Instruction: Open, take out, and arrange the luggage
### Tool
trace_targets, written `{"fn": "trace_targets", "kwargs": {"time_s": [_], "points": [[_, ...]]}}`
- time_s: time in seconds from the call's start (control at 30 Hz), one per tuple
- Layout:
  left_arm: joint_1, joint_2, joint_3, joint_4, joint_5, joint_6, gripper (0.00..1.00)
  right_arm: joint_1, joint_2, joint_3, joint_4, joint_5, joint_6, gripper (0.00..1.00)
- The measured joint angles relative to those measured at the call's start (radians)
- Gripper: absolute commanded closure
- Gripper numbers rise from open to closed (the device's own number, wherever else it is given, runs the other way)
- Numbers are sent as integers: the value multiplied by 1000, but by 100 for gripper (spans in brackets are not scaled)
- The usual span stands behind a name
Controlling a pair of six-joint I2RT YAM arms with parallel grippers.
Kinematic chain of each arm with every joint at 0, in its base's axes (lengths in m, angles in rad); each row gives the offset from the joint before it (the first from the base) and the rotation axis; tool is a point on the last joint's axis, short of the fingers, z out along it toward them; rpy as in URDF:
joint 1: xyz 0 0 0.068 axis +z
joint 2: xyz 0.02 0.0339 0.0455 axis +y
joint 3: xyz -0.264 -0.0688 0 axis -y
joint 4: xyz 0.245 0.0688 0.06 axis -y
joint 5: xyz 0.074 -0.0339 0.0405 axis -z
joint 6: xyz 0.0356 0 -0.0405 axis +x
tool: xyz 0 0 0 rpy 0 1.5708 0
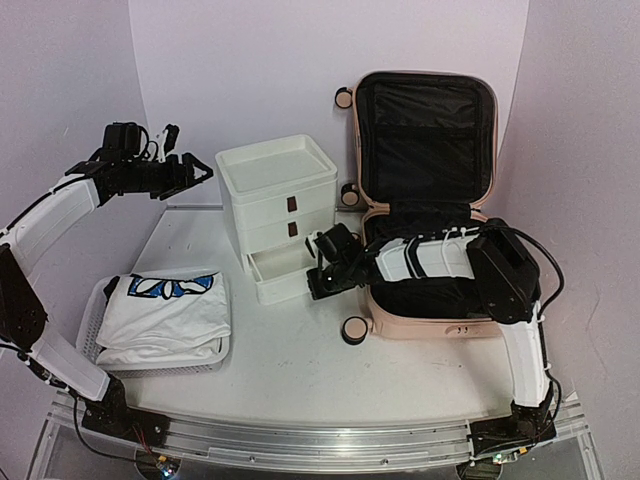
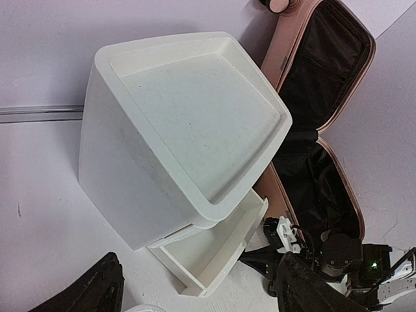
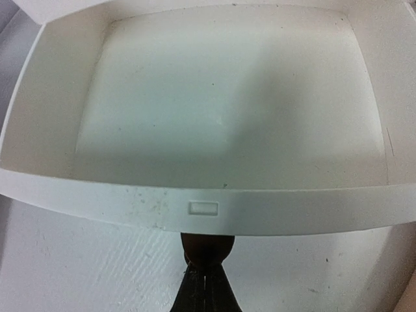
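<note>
The pale pink luggage [image 1: 430,325] lies open at the right, its lid [image 1: 425,130] upright and the black lining showing; it also shows in the left wrist view [image 2: 281,52]. My right gripper [image 1: 322,272] reaches left across the luggage and is shut on the brown handle [image 3: 207,246] of the drawer unit's bottom drawer [image 3: 221,117], which stands pulled out and empty. In its own view the right gripper [image 3: 207,276] has its fingers pressed together on the handle. My left gripper [image 1: 200,172] is open and empty, held high left of the unit; in its own view it [image 2: 201,296] looks down on the unit.
A white three-drawer unit [image 1: 275,190] stands mid-table, left of the luggage, bottom drawer [image 1: 280,275] open. A white mesh basket [image 1: 95,320] at the front left holds a folded white shirt [image 1: 170,310] with a blue print. A black-and-cream wheel [image 1: 353,332] sits at the luggage's near-left corner.
</note>
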State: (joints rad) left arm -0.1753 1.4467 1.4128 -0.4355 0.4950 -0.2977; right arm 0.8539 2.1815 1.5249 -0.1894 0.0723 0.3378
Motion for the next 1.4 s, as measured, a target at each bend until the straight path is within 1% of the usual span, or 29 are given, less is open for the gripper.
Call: {"fn": "trace_targets", "kwargs": {"time_s": [0.1, 0.2, 0.3, 0.4, 0.43, 0.47, 0.53, 0.57, 0.63, 0.73, 0.87, 0.97, 1.03, 1.07, 1.13, 1.2, 1.3, 1.37, 1.4], "points": [[0, 0, 0, 0, 1, -2, 19, 4, -35, -36, -30, -5, 7, 99], [0, 0, 0, 0, 1, -6, 19, 8, -66, -70, -29, -7, 16, 96], [0, 0, 0, 0, 1, -8, 19, 12, -97, -88, -31, -8, 24, 95], [0, 0, 0, 0, 0, -9, 19, 13, -114, -96, -49, -8, 29, 91], [0, 0, 0, 0, 0, -9, 19, 14, -118, -97, -56, -10, 30, 88], [0, 0, -1, 0, 0, -9, 19, 15, -124, -100, -70, -12, 32, 82], [0, 0, -2, 0, 0, -9, 19, 19, -138, -101, -101, -20, 33, 68], [0, 0, -2, 0, 0, -8, 19, 21, -146, -101, -115, -25, 31, 63], [0, 0, -3, 0, 0, -8, 19, 24, -170, -102, -144, -35, 26, 55], [0, 0, -10, 2, -5, -2, 18, 27, -241, -132, -173, -49, 10, 45], [0, 0, -22, 9, -24, 21, 17, 28, -408, -215, -228, -40, -49, 35], [0, -5, -50, 51, -45, 53, 14, 28, -529, -251, -288, 17, -111, 28], [0, -18, -95, 90, -71, 68, 12, 21, -595, -253, -345, 72, -162, 25], [0, -22, -109, 104, -82, 72, 9, 13, -621, -253, -376, 92, -185, 24], [0, -23, -129, 119, -116, 74, 1, -29, -664, -256, -446, 124, -229, 21], [0, -22, -130, 132, -146, 75, 1, -90, -688, -269, -487, 124, -249, 19], [0, -20, -130, 158, -204, 60, 1, -267, -730, -316, -552, 77, -264, 13], [0, -16, -130, 161, -248, 37, 0, -387, -740, -323, -599, 37, -258, 11], [0, -11, -130, 166, -267, 27, 0, -434, -740, -321, -620, 20, -260, 8]]}}
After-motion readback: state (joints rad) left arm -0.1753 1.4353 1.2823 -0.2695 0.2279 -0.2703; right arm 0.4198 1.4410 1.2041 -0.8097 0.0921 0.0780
